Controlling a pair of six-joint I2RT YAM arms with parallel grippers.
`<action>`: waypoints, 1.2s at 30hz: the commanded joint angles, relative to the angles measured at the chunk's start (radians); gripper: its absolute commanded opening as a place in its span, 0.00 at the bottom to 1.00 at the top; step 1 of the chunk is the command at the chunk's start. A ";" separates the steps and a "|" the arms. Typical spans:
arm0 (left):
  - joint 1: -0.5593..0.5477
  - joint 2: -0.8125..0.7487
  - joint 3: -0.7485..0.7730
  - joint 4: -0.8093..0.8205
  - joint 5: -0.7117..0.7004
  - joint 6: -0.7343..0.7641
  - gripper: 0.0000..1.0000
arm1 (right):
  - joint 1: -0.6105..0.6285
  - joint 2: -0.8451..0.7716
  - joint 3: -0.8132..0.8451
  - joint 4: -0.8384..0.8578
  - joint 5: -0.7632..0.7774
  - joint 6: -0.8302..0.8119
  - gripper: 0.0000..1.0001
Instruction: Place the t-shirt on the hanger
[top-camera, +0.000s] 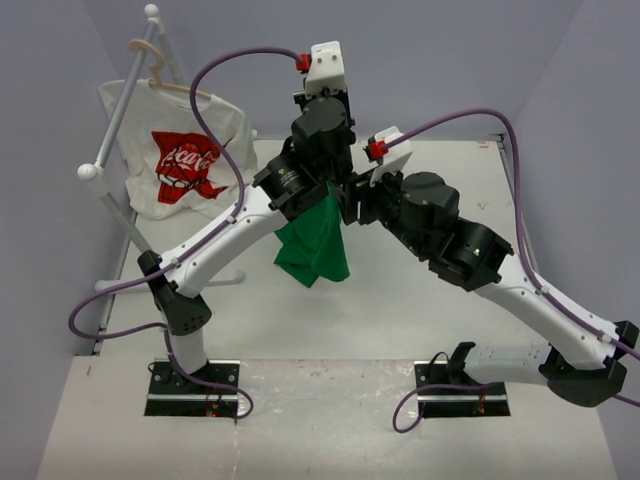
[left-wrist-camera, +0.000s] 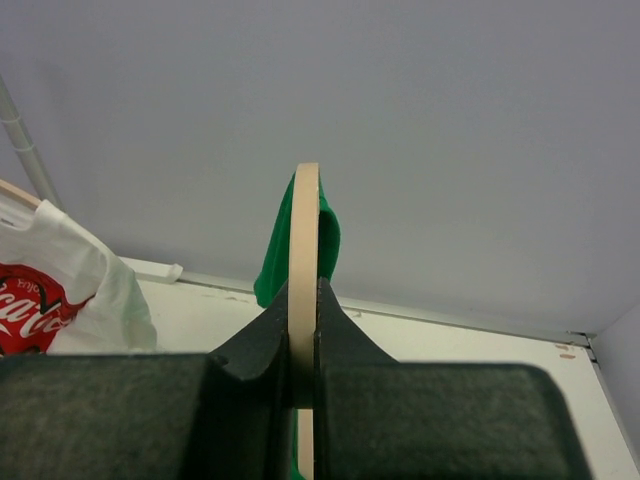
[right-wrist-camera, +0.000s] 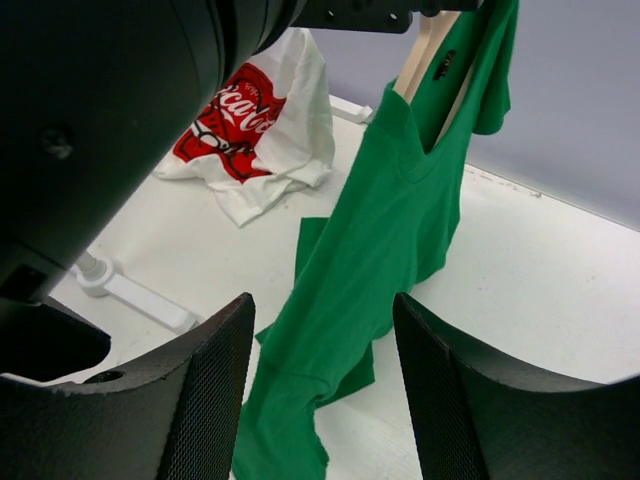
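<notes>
My left gripper (left-wrist-camera: 305, 292) is shut on the pale beige hanger (left-wrist-camera: 305, 225), which I see edge-on between the jaws. In the top view this gripper (top-camera: 322, 118) is raised over the table's middle and its fingers are hidden. The green t-shirt (top-camera: 314, 245) hangs from the hanger. In the right wrist view the hanger (right-wrist-camera: 424, 52) shows through the neck opening. The t-shirt (right-wrist-camera: 385, 210) drapes down and its lower end rests on the table. My right gripper (right-wrist-camera: 322, 312) is open and empty, just short of the cloth. In the top view it (top-camera: 352, 203) is at the t-shirt's right.
A white t-shirt with a red logo (top-camera: 185, 160) hangs on another beige hanger (top-camera: 160, 72) from a white rack (top-camera: 112, 140) at the back left. It also shows in the right wrist view (right-wrist-camera: 262, 120). The rack's foot (right-wrist-camera: 125, 292) lies on the table. Grey walls enclose the table (top-camera: 440, 300).
</notes>
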 joint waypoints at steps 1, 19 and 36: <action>-0.041 -0.141 -0.051 -0.040 0.081 -0.160 0.00 | -0.052 0.068 -0.077 0.120 0.077 0.029 0.58; 0.123 -0.331 -0.394 -0.042 0.242 -0.338 0.00 | -0.065 -0.112 -0.320 0.363 -0.028 0.099 0.63; 0.123 -0.307 -0.392 -0.103 0.195 -0.413 0.00 | -0.065 0.046 -0.233 0.406 -0.130 0.144 0.60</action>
